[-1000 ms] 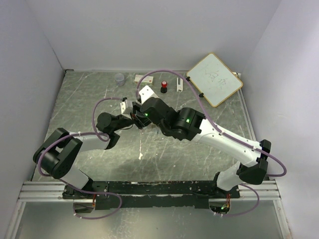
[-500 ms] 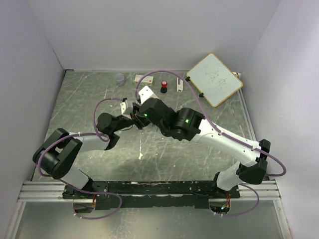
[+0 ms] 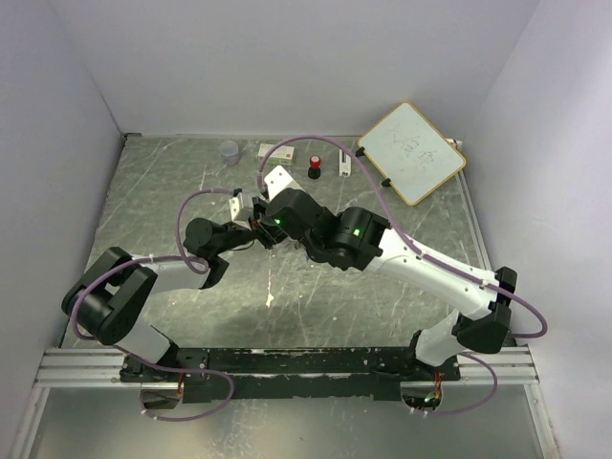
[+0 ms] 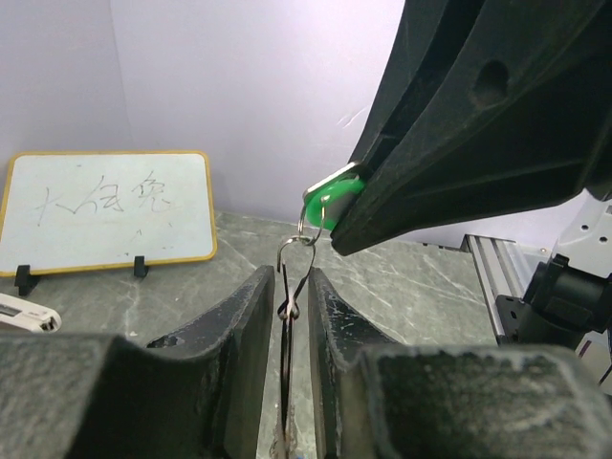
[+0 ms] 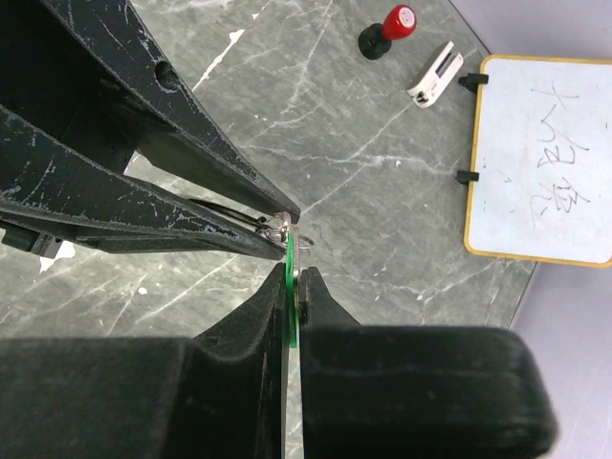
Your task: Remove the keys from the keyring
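Observation:
The two grippers meet tip to tip above the table's middle, the left gripper against the right gripper. My left gripper is slightly open around the thin silver keyring, which stands edge-on between its fingers. My right gripper is shut on the green-headed key, seen edge-on, still hooked to the keyring. In the left wrist view the green key hangs from the right gripper's fingertips just above the ring. The blue-headed key is hidden.
A small whiteboard leans at the back right. A red-and-black knob, a white clip, a white block and a small clear cup stand along the back edge. Walls close in on three sides.
The right gripper and its forearm have barely moved. Both grips are unchanged.

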{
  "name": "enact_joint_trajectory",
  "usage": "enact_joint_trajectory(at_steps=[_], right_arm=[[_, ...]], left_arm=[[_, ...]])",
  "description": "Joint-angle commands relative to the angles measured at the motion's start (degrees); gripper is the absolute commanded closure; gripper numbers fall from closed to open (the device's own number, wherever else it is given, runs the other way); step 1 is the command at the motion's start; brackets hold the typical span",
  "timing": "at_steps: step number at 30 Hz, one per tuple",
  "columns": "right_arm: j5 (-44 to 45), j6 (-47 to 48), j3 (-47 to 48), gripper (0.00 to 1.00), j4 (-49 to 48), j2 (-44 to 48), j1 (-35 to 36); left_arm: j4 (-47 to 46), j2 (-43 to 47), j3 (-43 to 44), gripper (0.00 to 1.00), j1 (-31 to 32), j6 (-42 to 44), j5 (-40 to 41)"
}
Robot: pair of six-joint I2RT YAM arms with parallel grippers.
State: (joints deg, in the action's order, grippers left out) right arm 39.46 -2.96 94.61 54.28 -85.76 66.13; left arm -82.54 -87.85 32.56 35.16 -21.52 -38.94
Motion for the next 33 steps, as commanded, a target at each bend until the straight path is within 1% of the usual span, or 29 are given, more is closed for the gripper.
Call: enact_joint_trajectory(at_steps=[1, 9, 24, 27, 33], right_arm=[[1.0, -0.5, 1.6, 1.0, -0.7, -0.2, 0.3], [1.3, -0.4, 1.7, 1.0, -0.8, -0.1, 0.5], [1.9, -0.4, 1.9, 1.0, -1.1, -0.1, 0.4], [1.9, -0.5, 1.9, 1.0, -1.1, -0.2, 0.5], [2.0, -0.3, 1.8, 1.0, -1.3, -0.2, 0.5]], left_arm=[[-4.1, 1.4, -0.5, 0.68, 0.4, -0.9, 0.7], [-4.2, 1.2, -0.7, 0.71, 0.5, -1.2, 0.6], [-4.4, 0.1, -1.2, 0.72, 0.5, -1.7, 0.5], [-4.6, -0.1, -1.1, 0.72, 0.5, -1.8, 0.2], [-4.5, -0.2, -0.8, 0.68, 0.5, -1.8, 0.4]])
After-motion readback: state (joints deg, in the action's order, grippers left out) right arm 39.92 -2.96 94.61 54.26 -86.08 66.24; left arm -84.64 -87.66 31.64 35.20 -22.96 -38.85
